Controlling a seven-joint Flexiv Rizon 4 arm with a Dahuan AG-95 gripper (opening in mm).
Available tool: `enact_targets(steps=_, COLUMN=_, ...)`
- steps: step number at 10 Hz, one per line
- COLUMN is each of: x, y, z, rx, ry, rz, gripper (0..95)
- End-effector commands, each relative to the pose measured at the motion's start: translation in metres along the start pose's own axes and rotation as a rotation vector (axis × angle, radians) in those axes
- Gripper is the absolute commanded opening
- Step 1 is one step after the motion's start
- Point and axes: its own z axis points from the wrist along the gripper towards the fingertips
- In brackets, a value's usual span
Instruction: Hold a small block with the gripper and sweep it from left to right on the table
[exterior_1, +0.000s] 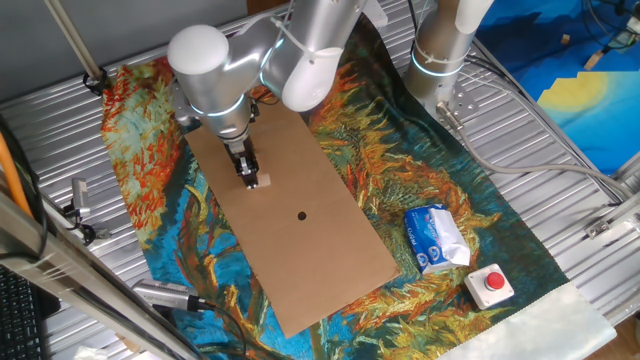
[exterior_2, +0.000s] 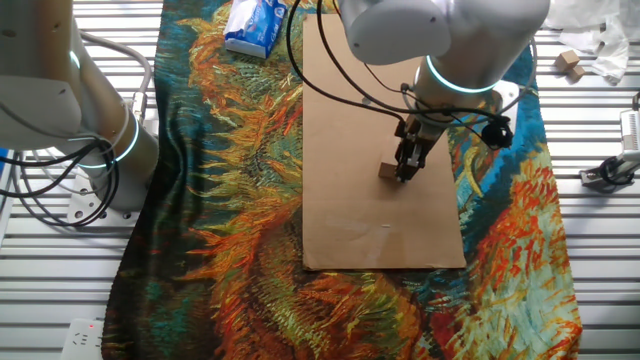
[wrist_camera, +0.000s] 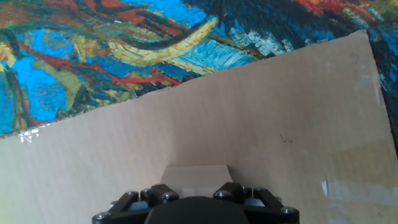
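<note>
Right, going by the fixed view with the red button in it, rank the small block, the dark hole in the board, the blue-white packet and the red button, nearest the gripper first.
1. The small block, right at the tip of the gripper.
2. The dark hole, mid-board, just past the block.
3. The blue-white packet, on the cloth off the board's right edge.
4. The red button, beyond the packet, near the cloth's corner.

The table (exterior_1: 560, 150) is ribbed, shiny silver metal under a matt painted cloth (exterior_1: 400, 170). The brown board (exterior_1: 300, 260) looks like flat, dull cardboard. The small block (exterior_2: 387, 171) is pale bare wood; the arm's shell (exterior_1: 205, 60) is smooth, glossy silver.
</note>
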Motion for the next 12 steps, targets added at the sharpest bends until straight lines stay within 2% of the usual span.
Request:
enact_targets(steps=1, x=0.000, y=0.001, z=0.004, rx=-0.002, ry=-0.003, rz=0.001, gripper=0.0)
enact_targets(steps=12, x=-0.005, y=0.011, z=0.004, rx=-0.011, ry=-0.009, rz=-0.003, gripper=0.0)
